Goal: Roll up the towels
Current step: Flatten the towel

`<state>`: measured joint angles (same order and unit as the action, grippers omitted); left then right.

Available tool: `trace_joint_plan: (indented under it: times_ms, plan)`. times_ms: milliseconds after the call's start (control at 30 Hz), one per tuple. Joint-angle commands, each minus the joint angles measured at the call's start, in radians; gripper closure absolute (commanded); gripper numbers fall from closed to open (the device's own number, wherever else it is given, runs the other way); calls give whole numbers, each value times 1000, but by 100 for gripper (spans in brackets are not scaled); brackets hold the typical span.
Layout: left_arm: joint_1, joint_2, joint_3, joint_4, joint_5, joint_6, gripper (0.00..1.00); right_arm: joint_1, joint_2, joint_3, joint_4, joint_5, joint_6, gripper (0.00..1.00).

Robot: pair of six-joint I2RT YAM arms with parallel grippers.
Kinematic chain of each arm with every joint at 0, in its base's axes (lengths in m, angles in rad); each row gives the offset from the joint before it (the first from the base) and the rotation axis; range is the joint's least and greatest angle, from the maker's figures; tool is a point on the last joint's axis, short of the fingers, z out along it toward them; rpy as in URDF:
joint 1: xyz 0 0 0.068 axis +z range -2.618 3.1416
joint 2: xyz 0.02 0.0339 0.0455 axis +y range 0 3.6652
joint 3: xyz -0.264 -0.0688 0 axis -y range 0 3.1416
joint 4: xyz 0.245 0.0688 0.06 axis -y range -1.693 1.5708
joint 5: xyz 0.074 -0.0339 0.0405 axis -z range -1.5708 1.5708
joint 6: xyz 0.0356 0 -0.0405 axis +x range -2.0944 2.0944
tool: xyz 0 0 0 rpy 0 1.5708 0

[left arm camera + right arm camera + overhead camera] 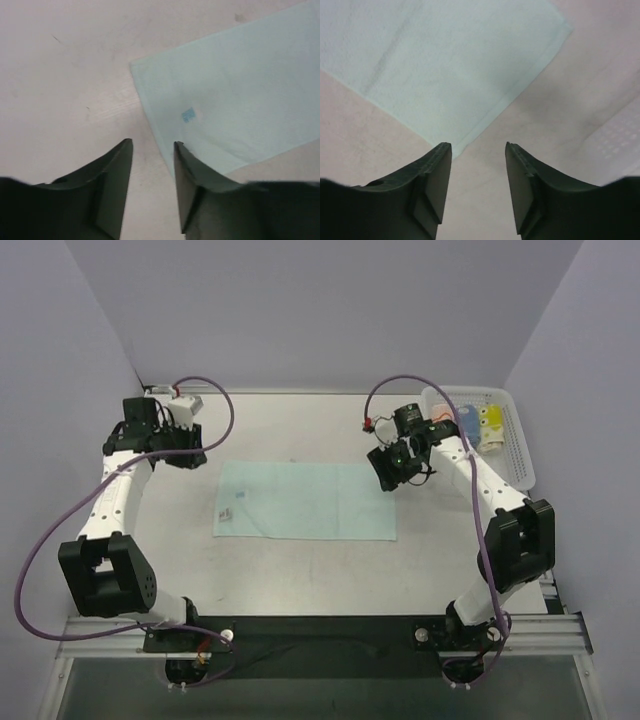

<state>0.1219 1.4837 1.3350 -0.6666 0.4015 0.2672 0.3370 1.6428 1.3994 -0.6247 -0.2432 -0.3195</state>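
A pale mint-green towel (305,499) lies flat and spread out in the middle of the table, with a tiny white tag (226,514) near its left edge. It also shows in the left wrist view (240,90) and the right wrist view (445,65). My left gripper (188,453) is open and empty, above the table off the towel's far left corner (132,64). My right gripper (392,472) is open and empty, above the towel's far right corner (457,147). Rolled towels, white-with-orange (443,420), blue (468,421) and yellow (491,419), lie in the basket.
A white slotted plastic basket (517,445) stands at the far right of the table. Purple cables loop off both arms.
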Motion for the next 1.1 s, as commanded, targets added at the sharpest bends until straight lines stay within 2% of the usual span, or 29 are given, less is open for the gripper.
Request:
trace_joint_plan:
  times_ms: [0, 67, 200, 300, 467, 533, 933, 1067]
  plan:
    - [-15, 36, -133, -160, 50, 41, 63, 23, 9, -89, -95, -53, 84, 58]
    - [-22, 38, -174, -163, 31, 44, 85, 30, 15, -120, -95, -53, 102, 69]
    - [-53, 67, -247, -166, 4, 40, 94, 40, 54, -158, -92, -50, 146, 79]
    - [-82, 115, -273, -166, -7, 23, 97, 42, 97, -175, -84, -35, 169, 86]
    - [-113, 177, -264, -159, -15, -16, 100, 43, 147, -186, -75, -24, 203, 92]
    - [-151, 196, -255, -157, -47, -22, 100, 48, 156, -192, -69, -7, 203, 92]
    - [-162, 309, -238, -182, -173, 4, 100, 66, 235, -224, -61, 54, 194, 93]
    - [-160, 337, -252, -191, -271, 18, 100, 71, 270, -220, -70, 102, 185, 93]
